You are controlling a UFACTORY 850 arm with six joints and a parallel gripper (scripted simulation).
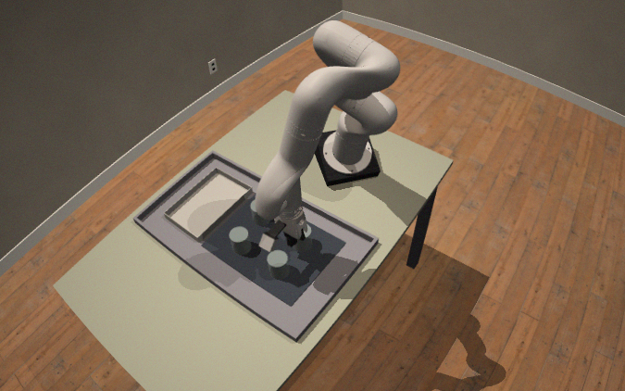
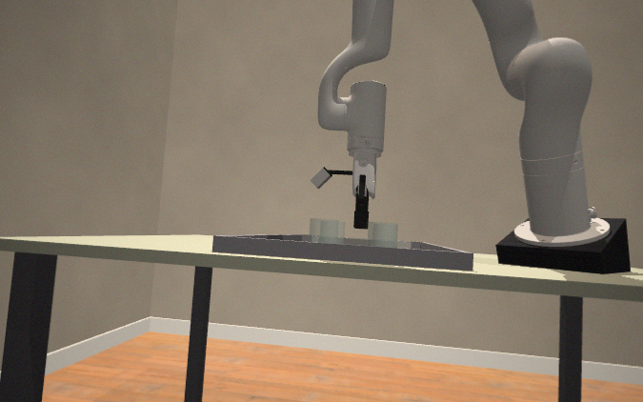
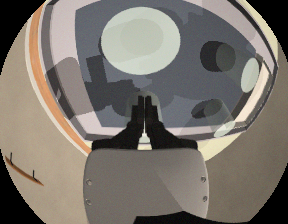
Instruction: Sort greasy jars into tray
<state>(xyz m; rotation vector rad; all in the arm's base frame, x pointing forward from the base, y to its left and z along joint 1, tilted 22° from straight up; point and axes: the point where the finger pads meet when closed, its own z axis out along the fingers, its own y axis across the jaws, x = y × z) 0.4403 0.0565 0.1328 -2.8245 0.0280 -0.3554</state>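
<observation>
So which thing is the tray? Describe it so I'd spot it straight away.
On the pale green table lies a wide grey rimmed surface. At one end of it, beside the dark drying mat, is the shallow rectangular tray. Unlike the flat mat, it has a cream floor, its own raised rim and no jars.
</observation>
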